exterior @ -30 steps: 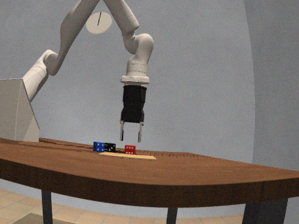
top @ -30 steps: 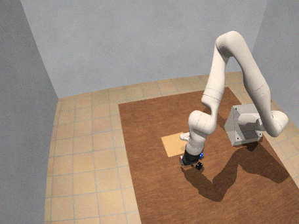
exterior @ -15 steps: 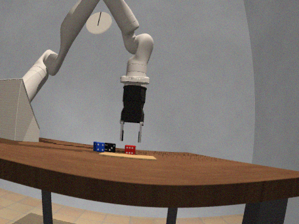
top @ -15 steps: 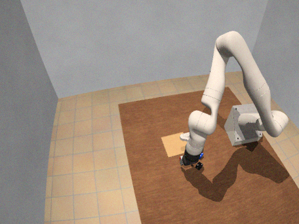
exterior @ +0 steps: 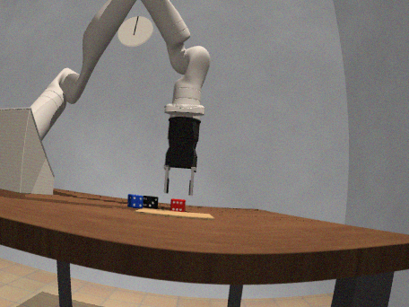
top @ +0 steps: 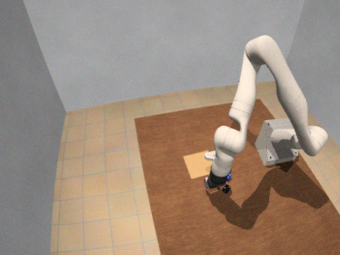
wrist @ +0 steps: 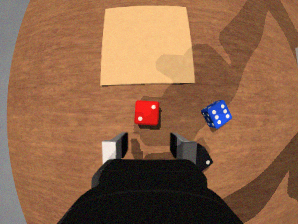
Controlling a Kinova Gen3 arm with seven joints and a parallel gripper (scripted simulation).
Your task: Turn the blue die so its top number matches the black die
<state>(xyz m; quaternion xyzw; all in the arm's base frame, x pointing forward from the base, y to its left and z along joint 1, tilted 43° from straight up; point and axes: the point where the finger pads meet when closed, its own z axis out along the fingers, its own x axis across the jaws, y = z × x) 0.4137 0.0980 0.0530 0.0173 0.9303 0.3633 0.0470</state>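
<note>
Blue die point(wrist: 217, 115) is sitting off the mat point(wrist: 147, 44); gripper point(wrist: 147, 144) is hovering spread, empty, nearer the red die point(wrist: 147, 113), risking nudging it.
</note>
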